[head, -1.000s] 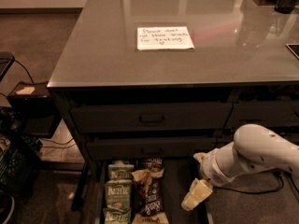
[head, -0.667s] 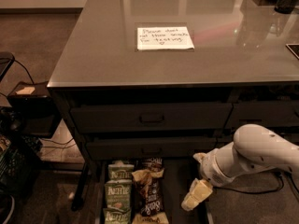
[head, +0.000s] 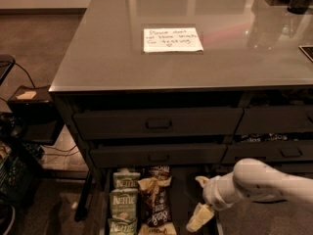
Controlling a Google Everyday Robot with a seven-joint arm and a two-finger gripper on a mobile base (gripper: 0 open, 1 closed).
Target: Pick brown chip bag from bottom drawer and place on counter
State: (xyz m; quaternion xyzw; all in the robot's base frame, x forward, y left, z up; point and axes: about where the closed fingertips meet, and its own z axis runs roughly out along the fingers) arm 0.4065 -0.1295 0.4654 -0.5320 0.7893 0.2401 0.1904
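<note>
The brown chip bag [head: 156, 200] lies in the open bottom drawer [head: 185, 196], its tan wrinkly end toward the cabinet and white lettering showing. My gripper [head: 200, 199] hangs over the drawer's right part, to the right of the bag and not touching it. Its two cream fingers [head: 199, 218] are spread apart with nothing between them. The white arm comes in from the right edge. The glossy grey counter [head: 98, 58] lies above, with the white handwritten note [head: 172, 39] on it.
Green-and-white Kettle bags [head: 123, 199] lie in a row left of the brown bag. Two shut handled drawer fronts [head: 157, 124] sit above the open drawer, with more drawers on the right [head: 288, 152]. Cables and a dark box [head: 27, 106] stand at the left.
My arm and gripper have moved lower and slightly left, down toward the open drawer. The bags have not moved.
</note>
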